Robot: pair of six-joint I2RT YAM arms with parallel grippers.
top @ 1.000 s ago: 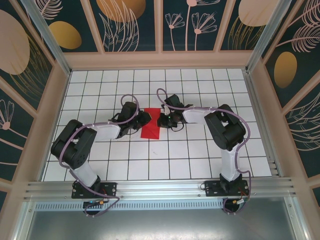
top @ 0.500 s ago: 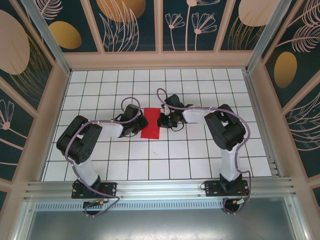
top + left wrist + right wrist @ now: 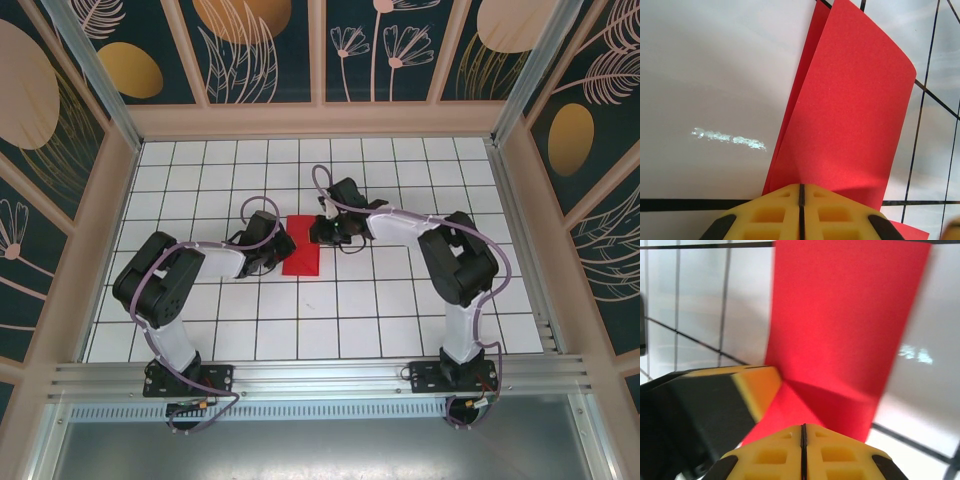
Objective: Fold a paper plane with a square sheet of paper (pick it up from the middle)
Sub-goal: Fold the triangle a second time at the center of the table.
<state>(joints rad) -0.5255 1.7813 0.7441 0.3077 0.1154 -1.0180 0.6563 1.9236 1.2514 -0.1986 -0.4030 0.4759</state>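
The square sheet of paper (image 3: pixel 302 258) is bright red and folded into a narrow rectangle on the white tiled table (image 3: pixel 400 300). In the left wrist view the paper (image 3: pixel 850 100) has two layers, and the upper one bows up off the lower. My left gripper (image 3: pixel 284 248) is shut, its yellow tips (image 3: pixel 801 187) down against the paper's left edge. My right gripper (image 3: pixel 318 232) is nearly shut, its tips (image 3: pixel 803 427) resting at the far right edge of the paper (image 3: pixel 840 330). The left gripper's yellow finger (image 3: pixel 757 385) lies close beside it. The paper lies ahead of both, not between the jaws.
Wooden walls (image 3: pixel 320 120) with dark floral panels ring the table on three sides. An aluminium rail (image 3: pixel 320 375) carrying both arm bases runs along the near edge. Bare tiles lie all round the paper.
My left gripper has closed and come down to the paper's edge. The right gripper has shifted a little farther back along the paper.
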